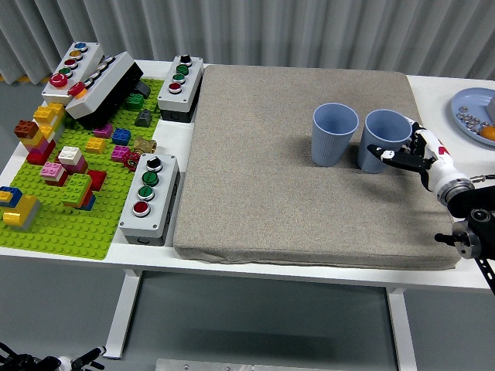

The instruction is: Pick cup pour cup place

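Two light blue cups stand upright side by side on the grey mat (294, 170): the left cup (334, 134) and the right cup (384, 136). My right hand (402, 151) comes in from the right edge. Its dark fingers (384, 151) wrap across the front of the right cup and the white thumb sits at the cup's right side. The cup still stands on the mat. I can see inside both cups. My left hand (54, 360) rests low at the bottom left corner, below the table edge.
A green brick baseplate (73, 224) with several coloured bricks lies at the left. Four grey button boxes (150, 197) stand on and beside it. A blue plate (464, 116) with small items sits at the far right edge.
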